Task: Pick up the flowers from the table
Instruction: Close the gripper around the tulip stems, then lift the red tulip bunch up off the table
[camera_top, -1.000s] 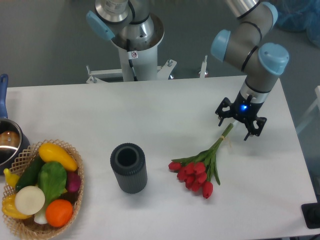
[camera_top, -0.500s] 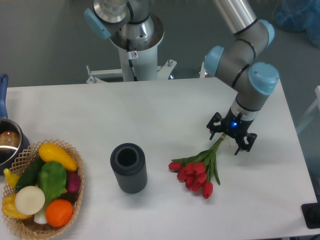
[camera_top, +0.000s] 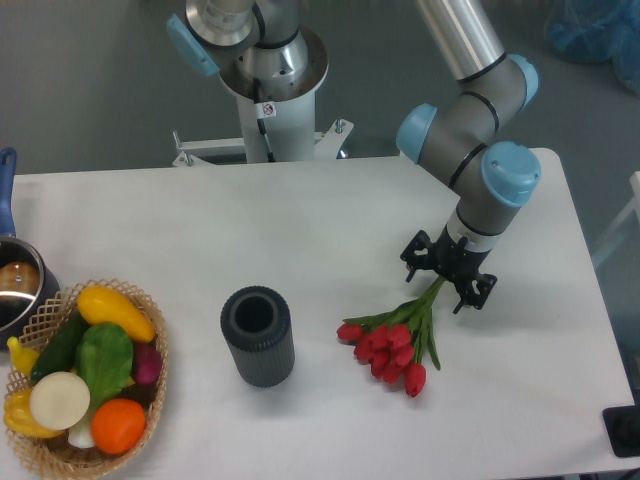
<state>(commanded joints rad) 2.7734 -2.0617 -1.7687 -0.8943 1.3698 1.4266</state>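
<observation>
The flowers (camera_top: 398, 345) are a small bunch of red tulips lying flat on the white table (camera_top: 300, 230), right of centre, buds toward the front, green stems running up and to the right. My gripper (camera_top: 448, 272) points down over the upper part of the stems. Its fingers stand apart on either side of the stems, so it is open. The stem ends are hidden under the gripper.
A dark grey ribbed cylinder vase (camera_top: 258, 336) stands left of the flowers. A wicker basket of vegetables (camera_top: 85, 375) sits at the front left. A pot with a blue handle (camera_top: 15, 275) is at the left edge. The robot base (camera_top: 270, 80) is behind the table.
The gripper has moved left and toward the front along the stems, from their tips to further down the stems. The flowers have not moved.
</observation>
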